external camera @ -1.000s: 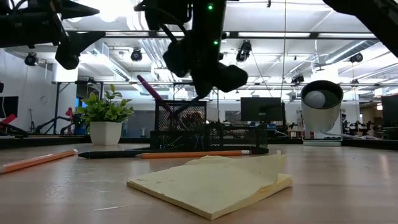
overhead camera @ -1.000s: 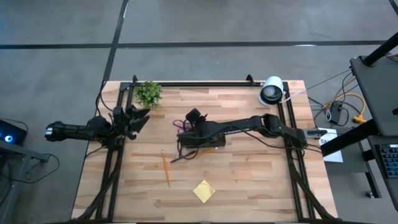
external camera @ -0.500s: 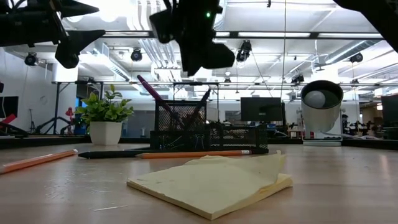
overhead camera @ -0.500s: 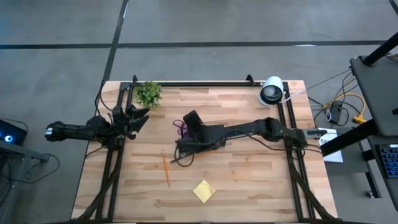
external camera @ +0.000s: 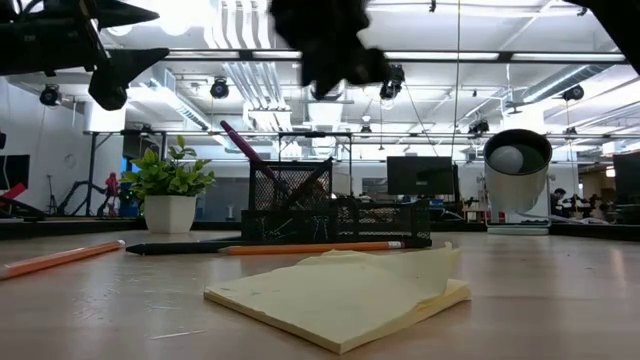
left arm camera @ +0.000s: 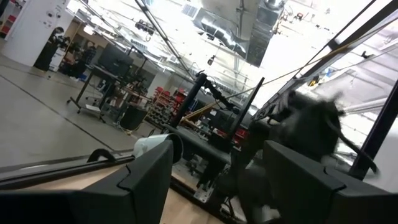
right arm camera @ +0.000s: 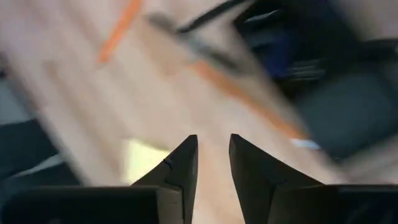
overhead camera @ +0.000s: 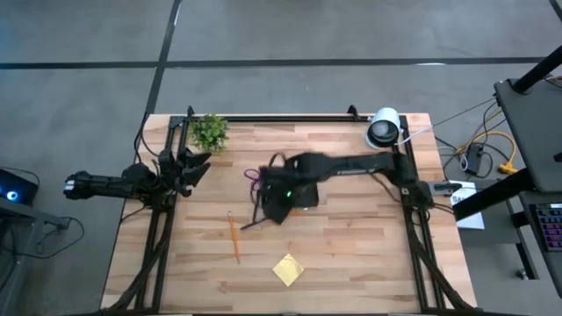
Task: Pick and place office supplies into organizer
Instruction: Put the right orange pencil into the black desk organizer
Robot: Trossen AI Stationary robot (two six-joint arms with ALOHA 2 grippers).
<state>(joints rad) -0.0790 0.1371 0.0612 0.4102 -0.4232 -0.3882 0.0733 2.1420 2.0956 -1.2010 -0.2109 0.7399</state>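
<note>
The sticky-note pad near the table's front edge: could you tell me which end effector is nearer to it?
The right. The right end effector is over the table's middle, by the organizer, behind the sticky-note pad. The left end effector waits at the left edge.

The table (overhead camera: 351,254) was a pale wood butcher-block top standing on a grey concrete floor (overhead camera: 88,53) crossed by dark seam lines. A black desk (overhead camera: 536,149) stood at one side with cables (overhead camera: 487,154) trailing beside it. Across the table, the room opened into a large workshop: white ceiling ducts (external camera: 240,85), hanging spotlights (external camera: 218,88), bright overhead light, a dark monitor (external camera: 420,175) on a far bench, and black stands (left arm camera: 186,106) on the open floor.
</note>
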